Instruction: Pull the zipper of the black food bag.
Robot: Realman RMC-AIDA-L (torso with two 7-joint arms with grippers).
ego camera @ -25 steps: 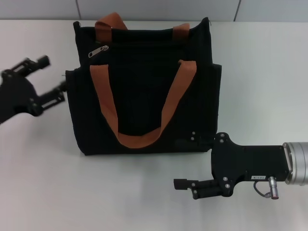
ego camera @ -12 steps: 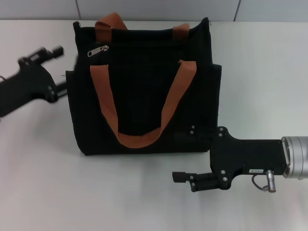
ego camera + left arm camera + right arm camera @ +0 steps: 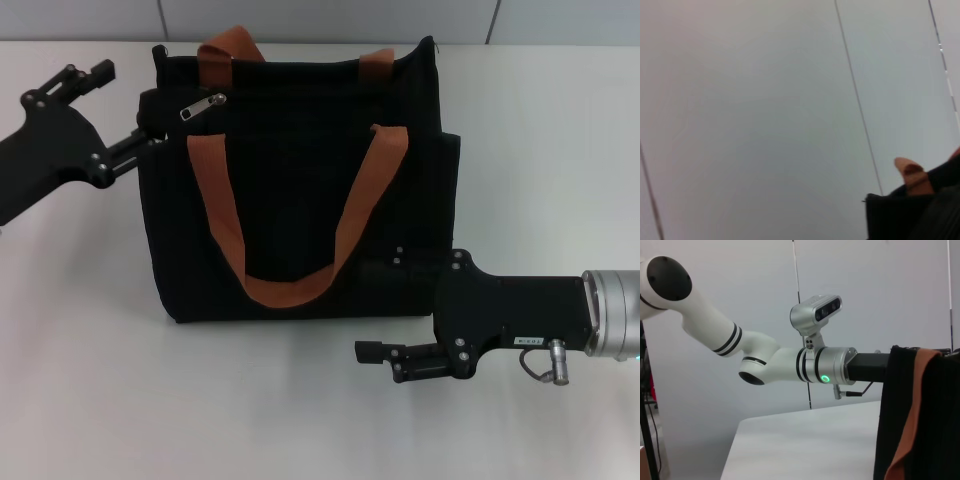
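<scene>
Boxy black fabric food bag (image 3: 300,180) upper centre on white worktop (image 3: 100,400), small silver zipper tab (image 3: 203,106) at its upper-left corner; my left gripper (image 3: 125,110) spread beside it; right gripper (image 3: 375,358) lower right, fingers open.

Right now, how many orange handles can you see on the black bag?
2. One orange handle hangs in a loop down the front face of the black bag. The other handle stands at the bag's far top edge, partly hidden behind the rim.
</scene>
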